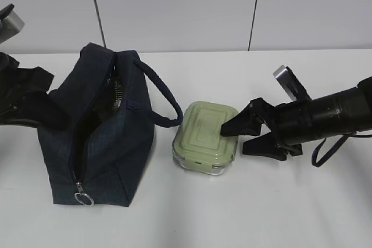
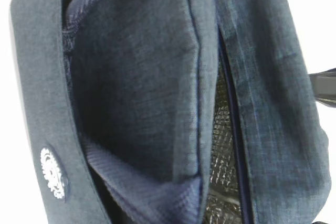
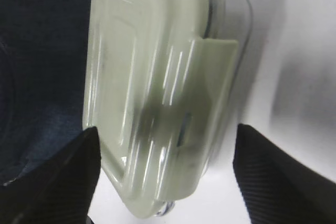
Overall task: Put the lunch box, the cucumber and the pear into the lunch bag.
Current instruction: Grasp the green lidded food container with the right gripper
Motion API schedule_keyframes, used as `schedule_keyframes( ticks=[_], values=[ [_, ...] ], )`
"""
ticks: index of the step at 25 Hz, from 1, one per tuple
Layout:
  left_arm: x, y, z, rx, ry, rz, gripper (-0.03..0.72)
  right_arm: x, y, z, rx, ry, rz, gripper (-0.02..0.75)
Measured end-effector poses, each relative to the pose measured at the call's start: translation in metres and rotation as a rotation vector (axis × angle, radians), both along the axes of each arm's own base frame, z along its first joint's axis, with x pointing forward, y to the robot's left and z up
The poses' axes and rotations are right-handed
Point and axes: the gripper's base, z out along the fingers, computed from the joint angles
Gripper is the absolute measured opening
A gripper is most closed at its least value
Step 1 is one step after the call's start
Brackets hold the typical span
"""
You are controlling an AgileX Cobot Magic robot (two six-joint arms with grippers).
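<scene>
While the lunch bag (image 1: pixel 99 132) sits on the left of the white table (image 1: pixel 232 213) with its top zipper parted, the lunch box (image 1: pixel 204 137) rests flat just to the bag's right, green lid up, up against the bag's strap. Right gripper (image 1: pixel 241 136) comes in low from the box's right side, jaws spread wide; upper finger lies over the lid's right edge, lower finger sits beside the clear wall near the table. Right wrist view confirms: the box (image 3: pixel 157 103) lies between the two dark fingertips (image 3: pixel 63 177), nothing clamped yet. Box's long axis runs away from the camera in the exterior view, roughly crosswise to the gripper's approach, so the jaws appear to span the shorter dimension.

Left gripper visible at the left edge of the exterior view; it is shut, and its wrist camera is pressed close to the bag's fabric (image 2: pixel 147 93), likely holding it to keep the mouth open, though what it pinches cannot be told. Right arm is plainly the nearer to the box. Cucumber and pear not in sight. Likely next: close on box, lift, carry left to the bag's opening.
</scene>
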Motion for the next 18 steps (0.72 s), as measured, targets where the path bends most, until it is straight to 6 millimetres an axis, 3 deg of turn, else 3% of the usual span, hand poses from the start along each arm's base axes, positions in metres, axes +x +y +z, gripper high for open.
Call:
schedule_keyframes(
  ticks=[18],
  values=[
    [-0.001, 0.000, 0.000, -0.002, 0.008, -0.005, 0.001, 0.020, 0.006, -0.016, 0.082, -0.006, 0.039, 0.591]
  ],
)
